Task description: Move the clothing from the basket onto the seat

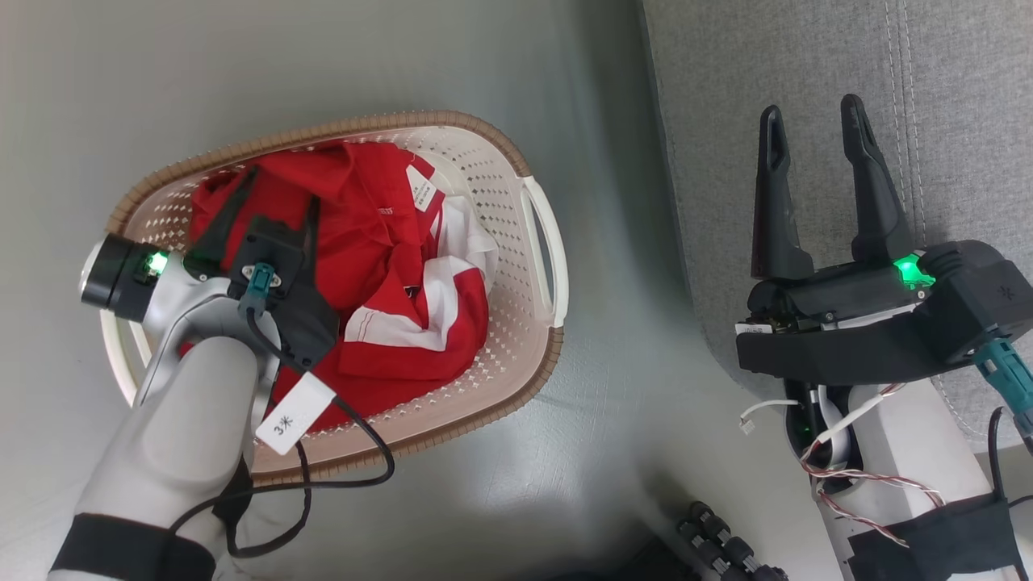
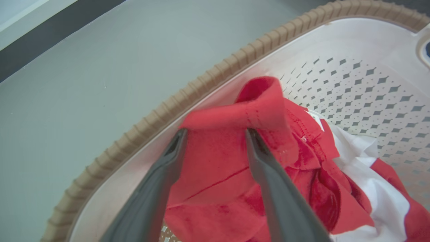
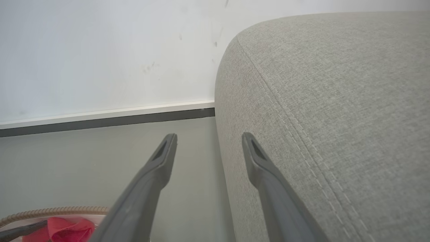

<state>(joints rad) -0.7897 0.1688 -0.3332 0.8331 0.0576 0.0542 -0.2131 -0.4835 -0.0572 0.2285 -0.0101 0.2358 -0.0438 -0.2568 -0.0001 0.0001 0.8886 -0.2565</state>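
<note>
Grab step: left tool [image 2: 215, 134] down in the basket [image 1: 484, 137], jaws apart astride a red fold of clothing [image 2: 215, 161].
Next: pinch that fold and lift; right tool [image 1: 811, 121] hangs open at the edge of the seat [image 1: 952, 97].

R end effector [image 3: 210, 136] spread, at seat [image 3: 336, 101] edge; basket [image 3: 50, 211] w/ clothing [image 3: 67, 229] lower-left.

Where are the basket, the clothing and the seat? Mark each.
basket [image 1: 387, 123], head view, on the brown woven-look rim.
clothing [image 1: 379, 242], head view, on red fabric mid-pile.
seat [image 1: 968, 121], head view, on bare grey upholstery.
</note>
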